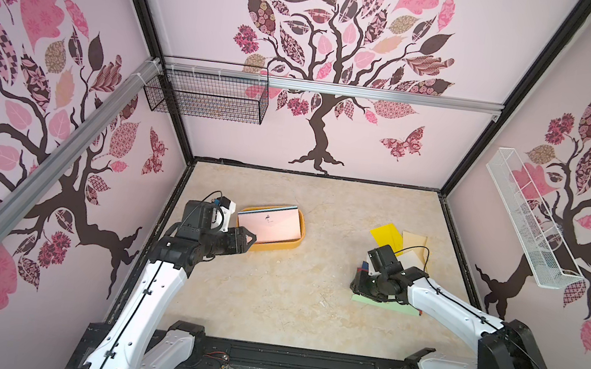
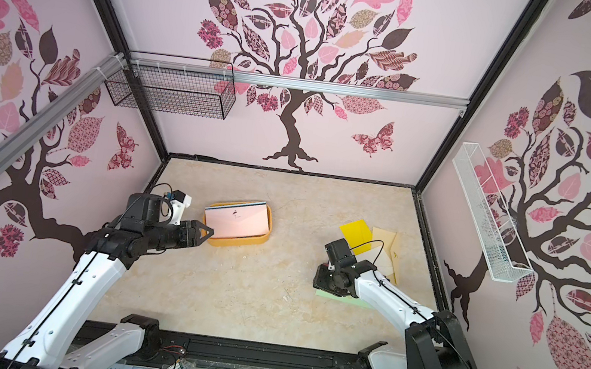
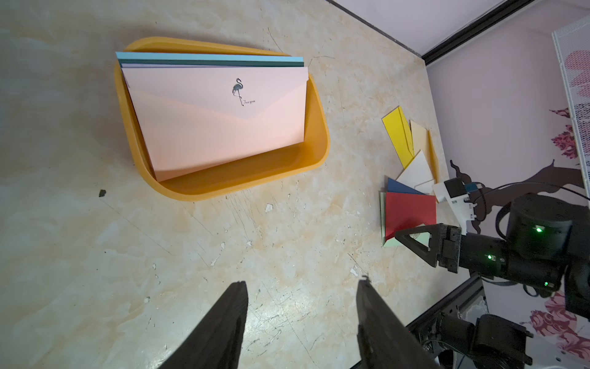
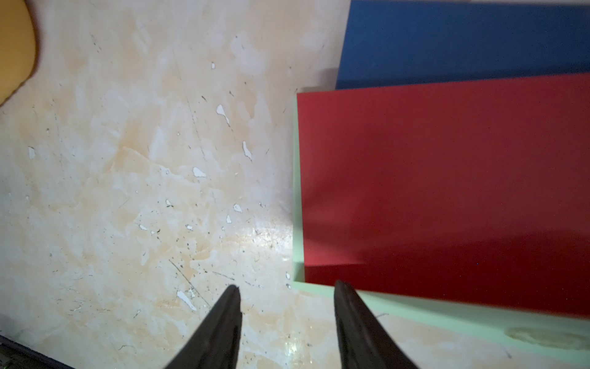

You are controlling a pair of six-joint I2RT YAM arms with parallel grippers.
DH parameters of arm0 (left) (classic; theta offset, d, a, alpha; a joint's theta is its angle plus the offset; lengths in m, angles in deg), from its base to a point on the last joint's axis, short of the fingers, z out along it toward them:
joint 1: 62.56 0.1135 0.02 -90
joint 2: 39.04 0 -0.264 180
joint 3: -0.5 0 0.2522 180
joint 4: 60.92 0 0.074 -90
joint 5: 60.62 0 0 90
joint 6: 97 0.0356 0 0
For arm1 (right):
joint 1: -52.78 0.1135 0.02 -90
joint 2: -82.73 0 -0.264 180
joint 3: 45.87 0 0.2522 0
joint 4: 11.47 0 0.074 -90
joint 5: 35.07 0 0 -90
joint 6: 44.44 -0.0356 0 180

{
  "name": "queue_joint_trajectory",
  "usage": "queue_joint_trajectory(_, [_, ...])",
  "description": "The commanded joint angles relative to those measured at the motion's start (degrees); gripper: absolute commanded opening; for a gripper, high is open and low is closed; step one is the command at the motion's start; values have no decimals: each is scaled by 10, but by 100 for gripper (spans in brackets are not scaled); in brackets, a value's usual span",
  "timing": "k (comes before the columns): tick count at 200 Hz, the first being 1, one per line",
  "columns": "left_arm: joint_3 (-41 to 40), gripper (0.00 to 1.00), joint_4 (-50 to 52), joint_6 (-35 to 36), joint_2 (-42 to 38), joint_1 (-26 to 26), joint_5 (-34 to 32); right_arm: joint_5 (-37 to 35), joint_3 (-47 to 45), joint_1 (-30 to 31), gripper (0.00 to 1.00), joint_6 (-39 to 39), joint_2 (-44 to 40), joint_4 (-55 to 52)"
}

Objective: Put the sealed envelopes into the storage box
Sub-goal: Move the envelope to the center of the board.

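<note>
the left claw (image 3: pixel 303 284) is hanging released, jaws apart with nothing between them, over bare tabletop (image 3: pixel 95 271) near the left end of the storage box (image 3: pixel 223 188), which is sitting left of the tabletop's middle and holding a tilted pink envelope (image 3: pixel 217 127) atop a light blue envelope (image 3: pixel 207 57) and others. the right claw (image 4: pixel 287 286) is likewise hanging released and empty, one fingertip (image 4: pixel 343 289) reaching over the corner of the pale green envelope (image 4: pixel 479 319) lying under the red envelope (image 4: pixel 447 179), while the navy envelope (image 4: pixel 463 41) and yellow envelope (image 3: pixel 396 134) are fanning out toward the tabletop's right edge.
</note>
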Motion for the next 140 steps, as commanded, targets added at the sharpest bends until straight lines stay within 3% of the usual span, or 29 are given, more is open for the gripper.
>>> queue_joint_trajectory(1, [-4, 58, 1, -11, 0, -1, 29, 16, -1, -2, 50, 6, 19, 6])
queue_joint_trajectory(63, [-27, 58, -4, -21, 8, -3, 48, -24, 53, -2, 51, 43, 38, -35])
queue_joint_trajectory(100, [-36, 58, -9, -22, 19, -40, 50, -83, 77, -8, 52, 51, 57, -55])
queue_joint_trajectory(140, [-41, 57, -15, -25, 40, -77, 49, -18, 67, -9, 49, 64, 99, -59])
